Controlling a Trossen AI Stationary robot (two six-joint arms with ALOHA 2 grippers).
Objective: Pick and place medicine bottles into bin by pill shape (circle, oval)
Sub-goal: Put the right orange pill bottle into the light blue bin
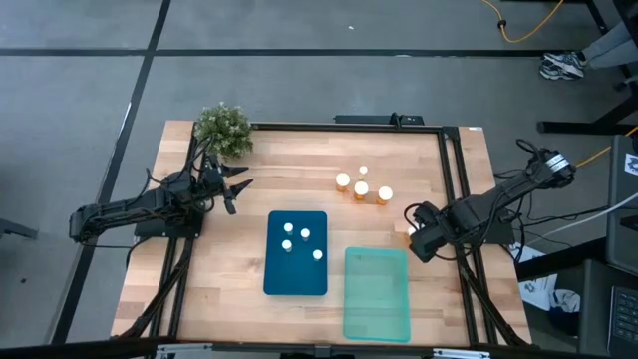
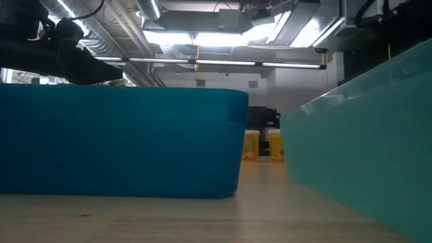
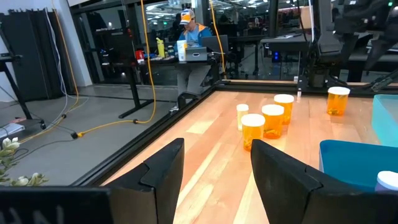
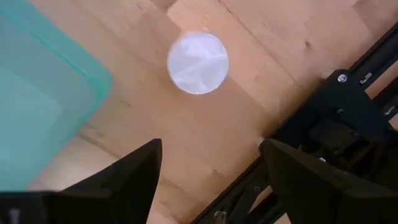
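Three orange bottles with white caps (image 1: 361, 187) and a small pale one (image 1: 363, 171) stand on the table's far middle; they also show in the left wrist view (image 3: 272, 120). Several white-capped bottles (image 1: 299, 239) stand in the dark blue bin (image 1: 274, 279). One more white cap (image 4: 198, 63) shows from above on the wood, ahead of my right gripper (image 4: 211, 168), which is open above the table's right side (image 1: 419, 237). My left gripper (image 1: 237, 187) is open and empty at the left, pointing at the orange bottles (image 3: 214, 174).
A light teal bin (image 1: 377, 294) stands near the front edge beside the blue bin; its corner shows in the right wrist view (image 4: 43, 106). A small green plant (image 1: 222, 128) stands at the far left corner. A black frame rail (image 4: 336, 118) runs along the table's right edge.
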